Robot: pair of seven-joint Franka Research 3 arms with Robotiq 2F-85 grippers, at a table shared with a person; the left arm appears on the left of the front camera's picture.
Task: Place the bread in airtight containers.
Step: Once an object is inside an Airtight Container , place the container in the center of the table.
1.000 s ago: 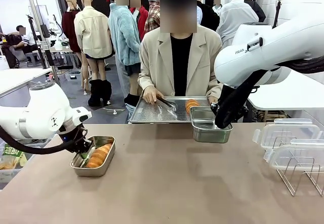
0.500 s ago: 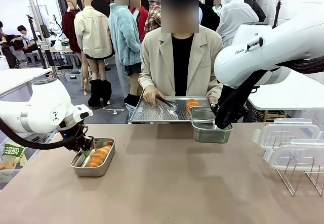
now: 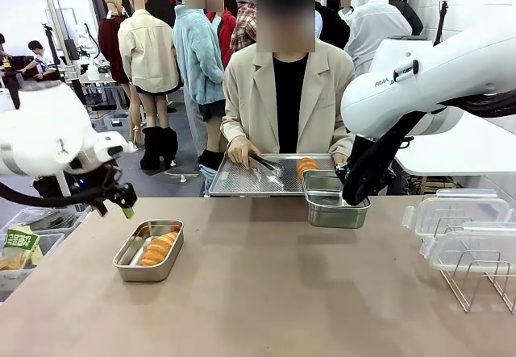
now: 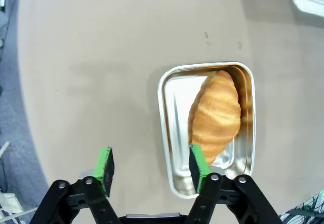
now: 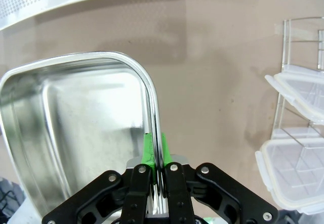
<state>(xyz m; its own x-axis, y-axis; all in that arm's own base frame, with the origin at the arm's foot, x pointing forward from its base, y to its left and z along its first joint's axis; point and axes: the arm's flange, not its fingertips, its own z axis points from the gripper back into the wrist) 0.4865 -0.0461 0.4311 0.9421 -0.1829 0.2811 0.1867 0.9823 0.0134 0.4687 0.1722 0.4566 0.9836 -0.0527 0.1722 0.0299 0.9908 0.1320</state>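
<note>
The left gripper (image 4: 151, 166) hangs with jaws spread and nothing between them, above the left edge of the tabletop (image 3: 266, 292), just beside the left airtight container (image 4: 164, 107). That box holds one bread roll (image 4: 215, 115) lying lengthwise along one long wall. The right gripper (image 5: 153, 148) is clamped on the rim of the second container (image 5: 76, 113), which is empty and is held in the air above the tabletop. Behind it, the tray (image 3: 242, 181) in front of the person (image 3: 250, 99) carries what looks like a second roll (image 3: 305, 166), partly hidden. Clear lids (image 3: 459, 212) rest near the right edge.
</note>
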